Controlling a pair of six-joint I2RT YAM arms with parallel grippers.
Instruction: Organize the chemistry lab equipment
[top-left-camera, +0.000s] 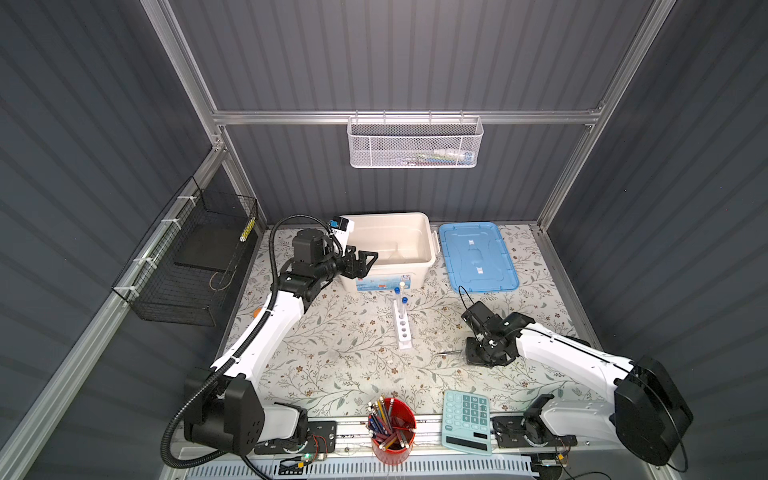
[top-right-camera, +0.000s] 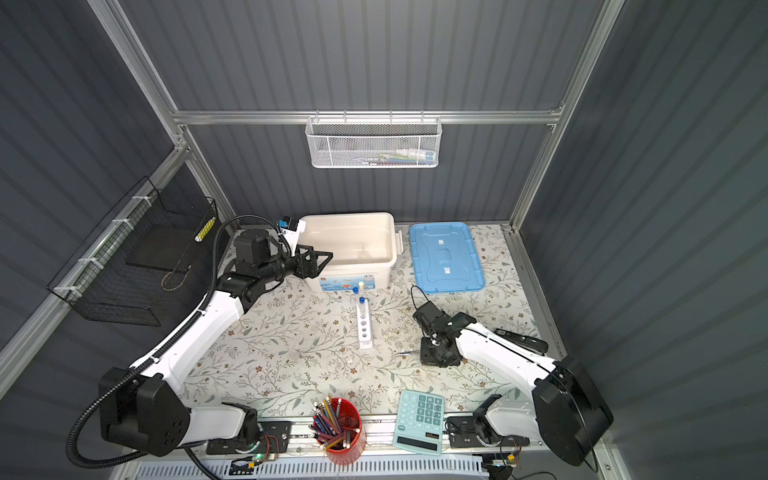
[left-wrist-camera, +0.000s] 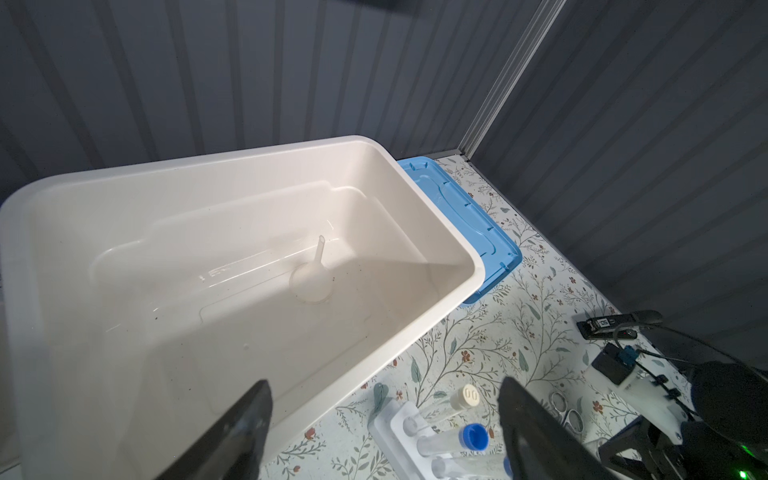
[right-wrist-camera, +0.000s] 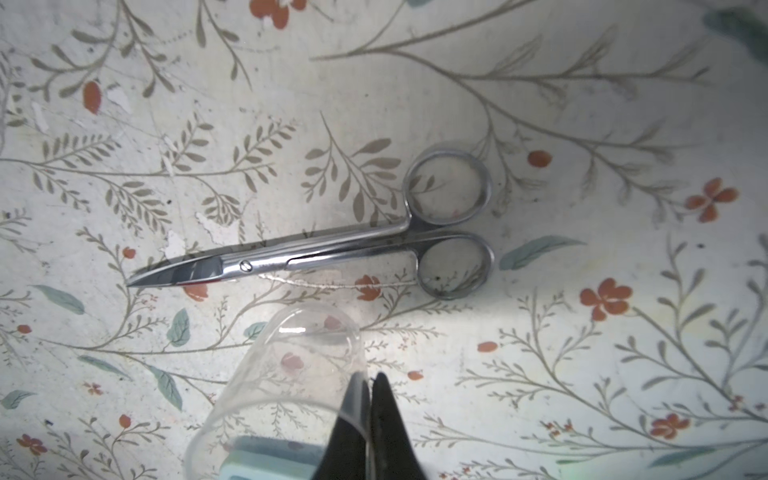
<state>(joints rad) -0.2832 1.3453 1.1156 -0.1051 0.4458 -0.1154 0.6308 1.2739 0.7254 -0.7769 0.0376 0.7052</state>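
Right end effector (right-wrist-camera: 370, 380) pinches clear beaker (right-wrist-camera: 299, 357) rim; left end effector (left-wrist-camera: 383, 384) spread; bin label (top-left-camera: 384, 283) illegible.

Silver scissors (right-wrist-camera: 316, 254), floral tbl mat (right-wrist-camera: 582, 104), blue lid (top-left-camera: 478, 257), white bin (top-left-camera: 386, 216).

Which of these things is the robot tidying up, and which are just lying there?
For the job:
- test tubes
- rack
- scissors
- funnel
- clear cup
- probably the white tub and blue lid, for packing

Just lying about:
- red cup of pencils
- calculator
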